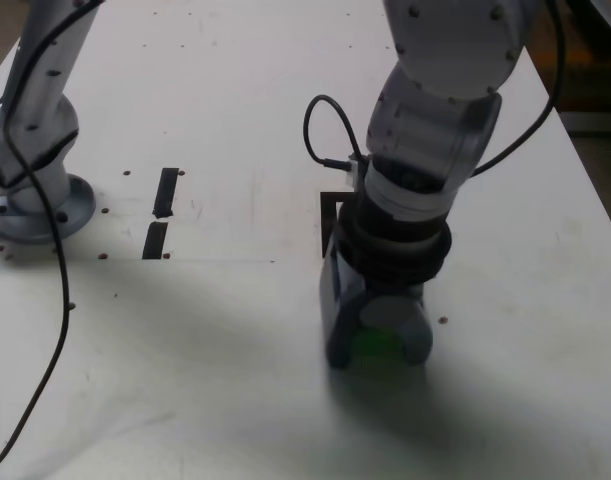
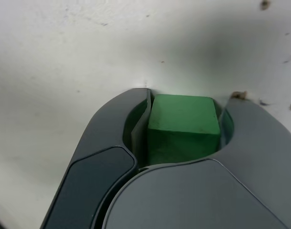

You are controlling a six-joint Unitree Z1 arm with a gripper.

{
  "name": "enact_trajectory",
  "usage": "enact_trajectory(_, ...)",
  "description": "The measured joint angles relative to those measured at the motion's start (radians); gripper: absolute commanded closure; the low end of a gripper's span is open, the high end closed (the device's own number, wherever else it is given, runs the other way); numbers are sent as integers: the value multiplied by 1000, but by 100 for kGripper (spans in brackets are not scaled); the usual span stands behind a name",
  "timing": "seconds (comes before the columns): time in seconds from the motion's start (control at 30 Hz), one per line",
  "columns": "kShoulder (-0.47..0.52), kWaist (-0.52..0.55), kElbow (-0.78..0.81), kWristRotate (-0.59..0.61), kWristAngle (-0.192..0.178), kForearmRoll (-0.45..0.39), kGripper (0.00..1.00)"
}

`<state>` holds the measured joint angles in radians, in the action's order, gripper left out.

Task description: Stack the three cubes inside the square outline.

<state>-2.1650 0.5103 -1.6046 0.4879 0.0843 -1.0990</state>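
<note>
Jaws of the grey gripper (image 1: 378,345) stand closed on a small solid green cube (image 2: 183,126), one curved dark-grey finger (image 2: 105,157) against each opposite side of it. The wrist view shows the cube seated deep between the fingers, its top face level and both flanks pressed by the finger pads. In the exterior view the cube (image 1: 375,343) appears only as a green patch low between the finger tips, at or just above the white worktop (image 1: 235,350); whether it touches the surface cannot be told.

The gripper points steeply downward, and the silver-grey wrist and forearm of the arm (image 1: 435,130) rise from it toward the upper edge of the exterior view. A thin black cable (image 1: 320,120) loops beside the wrist.

Just behind the gripper, a corner of the thick black square outline (image 1: 330,205) shows on the worktop; the rest is hidden by the arm. The green cube lies nearer the camera than this corner, outside the visible part of the outline.

Toward the exterior view's left, two short black bars (image 1: 162,212) lie end to end on the worktop. Farther left stands the round grey base of another arm (image 1: 40,200), with a second black cable (image 1: 55,300) trailing across the worktop.
</note>
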Motion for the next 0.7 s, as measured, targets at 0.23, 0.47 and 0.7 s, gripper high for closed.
enact_trajectory(0.23, 81, 35, -51, 82, -41, -156, 81)
enact_trajectory(0.47, 135, 39, -104, 92, -68, -301, 81)
enact_trajectory(0.7, 205, -35, -143, -26, -88, -360, 81)
